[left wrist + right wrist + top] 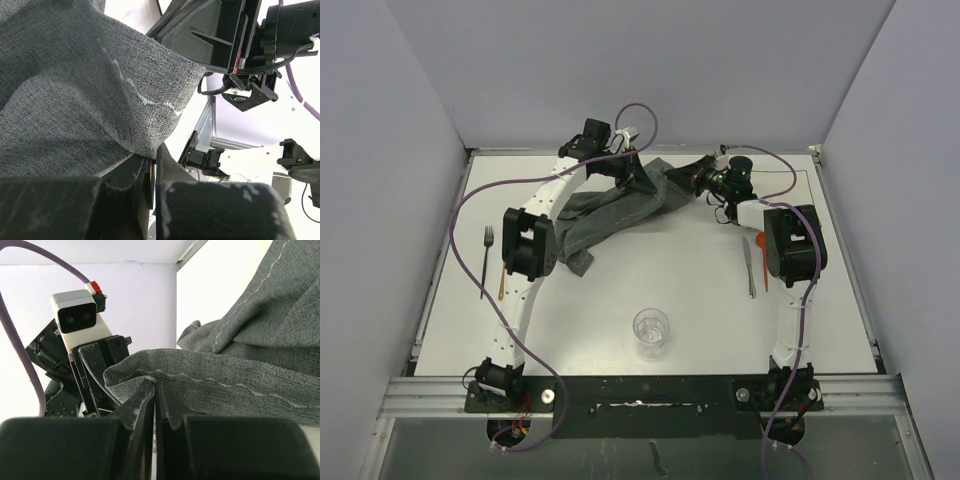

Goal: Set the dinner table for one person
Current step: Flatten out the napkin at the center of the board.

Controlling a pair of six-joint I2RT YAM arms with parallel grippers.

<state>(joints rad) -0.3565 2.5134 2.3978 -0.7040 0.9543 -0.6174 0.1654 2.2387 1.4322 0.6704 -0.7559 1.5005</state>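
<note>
White walls enclose the dinner table [700,290], which lies beneath both jaws and is not yet set. Pressed together, the left gripper [153,162] and right gripper [156,390] each pinch a hem of the grey placemat [605,220], which sags crumpled between them. The fork [487,260], knife [749,265] and glass [651,330] lie well apart from the jaws, apparently unplaced. Spreading the mat looks like the current step.

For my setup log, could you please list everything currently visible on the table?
White rectangular tabletop: one, white, under everything.
Dark grey stitched cloth placemat: one, grey, bunched far centre.
Silver metal fork: one, silver, left side.
Silver metal knife: one, silver, right side.
Clear drinking glass: one, transparent, near centre.
Orange item beside fork: one, orange, partly hidden.
Orange item beside knife: one, orange, partly hidden.
Left gripper: one, black, shut on placemat.
Right gripper: one, black, shut on placemat.
</note>
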